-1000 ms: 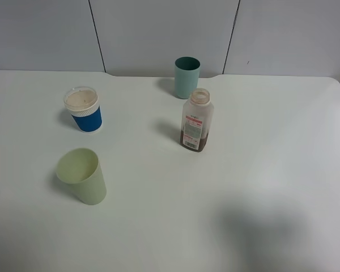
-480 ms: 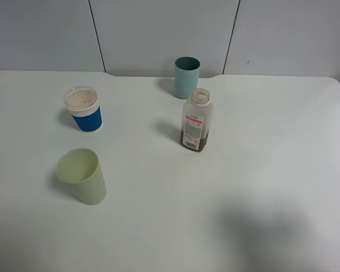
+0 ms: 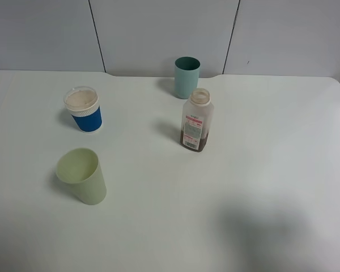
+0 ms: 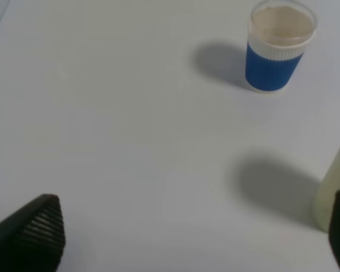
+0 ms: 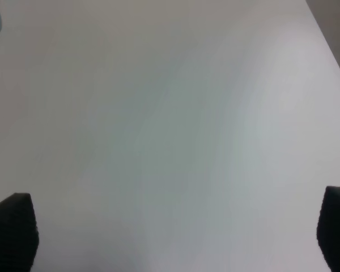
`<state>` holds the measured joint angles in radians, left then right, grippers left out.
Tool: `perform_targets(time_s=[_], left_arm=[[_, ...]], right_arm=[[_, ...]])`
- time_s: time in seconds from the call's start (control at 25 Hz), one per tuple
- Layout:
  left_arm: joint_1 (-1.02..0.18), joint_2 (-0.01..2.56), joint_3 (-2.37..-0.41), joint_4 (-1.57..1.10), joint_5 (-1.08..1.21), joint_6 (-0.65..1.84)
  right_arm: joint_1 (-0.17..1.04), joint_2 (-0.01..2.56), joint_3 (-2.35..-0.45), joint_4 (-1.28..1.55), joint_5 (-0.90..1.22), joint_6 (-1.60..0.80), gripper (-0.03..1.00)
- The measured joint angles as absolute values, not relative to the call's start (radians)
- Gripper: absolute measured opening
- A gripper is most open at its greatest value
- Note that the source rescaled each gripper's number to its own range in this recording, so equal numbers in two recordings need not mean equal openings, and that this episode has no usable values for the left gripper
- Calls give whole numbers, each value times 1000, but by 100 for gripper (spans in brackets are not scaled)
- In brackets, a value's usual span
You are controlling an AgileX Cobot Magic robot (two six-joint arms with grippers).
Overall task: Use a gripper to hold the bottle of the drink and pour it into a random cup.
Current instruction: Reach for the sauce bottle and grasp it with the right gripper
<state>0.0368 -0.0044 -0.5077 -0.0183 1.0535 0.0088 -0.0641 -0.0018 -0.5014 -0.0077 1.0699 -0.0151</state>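
Change since the earlier frames: none visible. The four items stand where they stood, and the soft shadow [image 3: 260, 226] on the near right of the tabletop [image 3: 272, 141] is much the same.

Item, bottle [image 3: 196, 120]: small, clear, squarish plastic, upright, wide round mouth uncapped. White-and-pink label on the front face; brown drink fills only the lowest part. It stands right of the tabletop's middle, untouched.

Item, teal cup [image 3: 186, 77]: plain tapered tumbler with a darker inside, upright near the far edge, just behind the bottle and apart from it.

Other items: blue-sleeved cup [image 3: 84, 109] with a clear lid, far left; pale yellow-green cup [image 3: 82, 176], open, nearer on the left.

Left gripper [image 4: 190, 241]: jaws spread wide and holding nothing, black tips at opposite lower corners of the wrist view. It hangs over bare tabletop, with the blue-sleeved cup [image 4: 277, 48] ahead and the pale yellow-green cup [image 4: 335, 190] beside one tip.

Right gripper [image 5: 173, 229]: jaws spread wide, empty, above bare white tabletop. Neither arm appears in the high view.
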Motion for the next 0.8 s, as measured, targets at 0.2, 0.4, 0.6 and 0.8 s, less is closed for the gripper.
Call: perform_targets(time_s=[0.2,0.4,0.6,0.8], left_arm=[[37,-4,-508,-18,1053,9],[37,-4,-508,-18,1053,9],[37,-4,-508,-18,1053,9],[37,-4,-508,-18,1053,9]], right_arm=[[-64,-2,-501,-8,1070,-15,100],[-64,-2,-501,-8,1070,-15,100],[-64,-2,-501,-8,1070,-15,100],[-64,-2,-501,-8,1070,-15,100]])
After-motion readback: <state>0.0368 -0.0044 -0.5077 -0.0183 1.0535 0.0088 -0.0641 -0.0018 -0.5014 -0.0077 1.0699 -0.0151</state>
